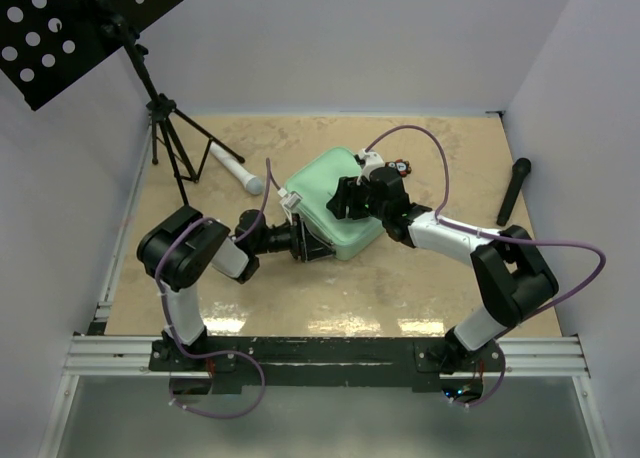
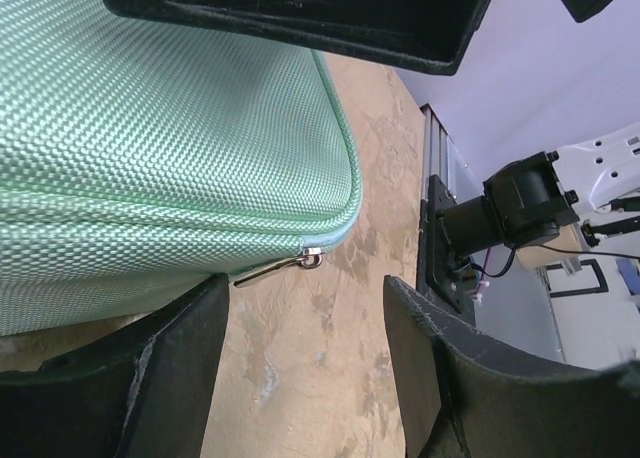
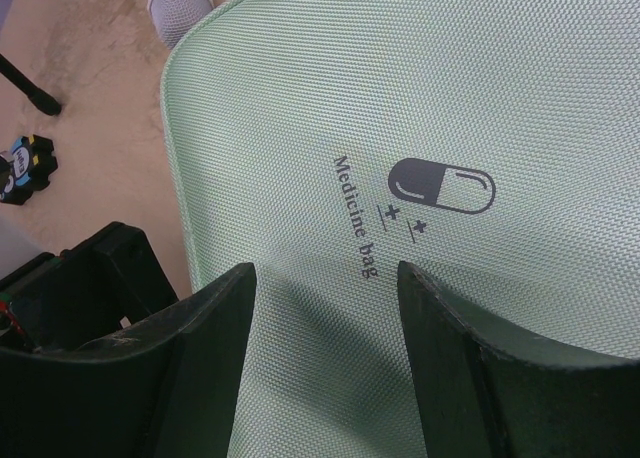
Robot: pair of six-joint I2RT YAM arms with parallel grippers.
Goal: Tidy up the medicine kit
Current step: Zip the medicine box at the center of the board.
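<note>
Left pincer (image 2: pixel 305 303): jaws spread, nothing between them but bare table (image 2: pixel 300 388), low against the near edge of the kit (image 2: pixel 150 128).
Zip pull (image 2: pixel 272 271): metal tab lying out from the shut seam at a rounded corner, its tip just beside one finger (image 2: pixel 170 368).
Right pincer (image 3: pixel 325 278): jaws spread and gripping nothing, poised over the lid; whether they touch the fabric cannot be told.
Logo (image 3: pixel 440 186): dark pill above the words "Medicine bag", just beyond the right fingertips.
Kit position (image 1: pixel 325 190): mint-green, flat at mid-table between both arms, turned corner-on to the bases.
Cylinder (image 1: pixel 236 168): white with a grey end, near the kit's left corner.
Gadget (image 1: pixel 401 165): small, just beside the far-right edge.
Tripod (image 1: pixel 170 128): far left.
</note>
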